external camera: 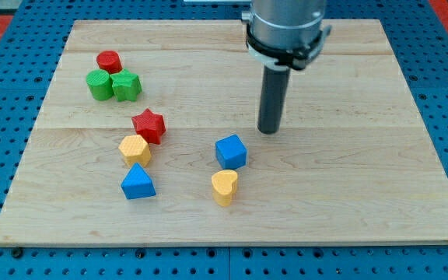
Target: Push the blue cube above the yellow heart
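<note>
The blue cube sits near the middle of the wooden board. The yellow heart stands just below it, nearly touching. My tip rests on the board a little to the upper right of the blue cube, with a small gap between them.
A red star, a yellow hexagon and a blue triangle cluster left of the cube. A red cylinder and two green blocks lie at the upper left. Blue pegboard surrounds the board.
</note>
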